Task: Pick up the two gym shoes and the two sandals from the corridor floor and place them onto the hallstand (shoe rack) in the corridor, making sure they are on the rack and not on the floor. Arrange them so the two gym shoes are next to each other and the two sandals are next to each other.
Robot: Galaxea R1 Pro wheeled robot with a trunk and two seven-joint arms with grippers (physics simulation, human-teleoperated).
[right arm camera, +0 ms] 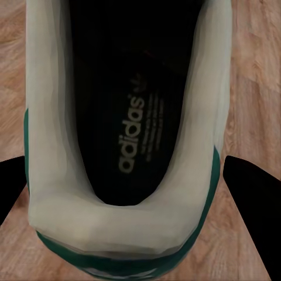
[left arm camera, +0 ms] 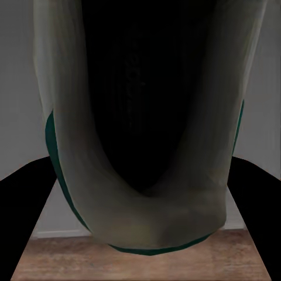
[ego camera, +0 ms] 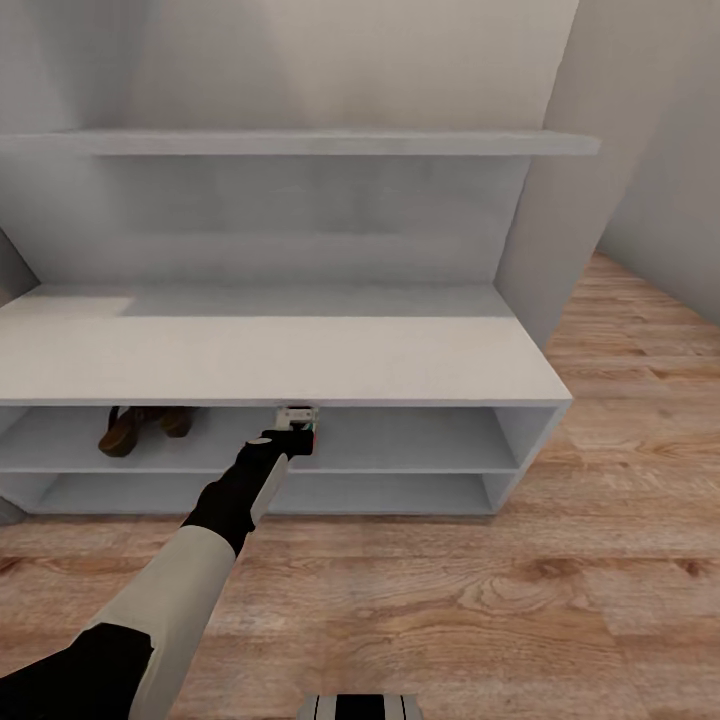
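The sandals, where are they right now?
In the head view the sandals sit on the upper open shelf of the hallstand, toward its left end, left of the gym shoe at the left gripper.

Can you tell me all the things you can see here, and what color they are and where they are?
gym shoes: two, cream-white with green; one at the front edge of the rack's upper open shelf, at the left arm's tip; the other seen close over the wood floor from the right wrist.
sandals: dark brown, on the rack's upper open shelf, toward the left; they overlap, so the count is unclear.
hallstand: one, pale grey-white, against the wall.
corridor floor: light brown wood planks.
left pincer: black, reaching to the shelf.
right pincer: dark fingers either side of the second shoe.
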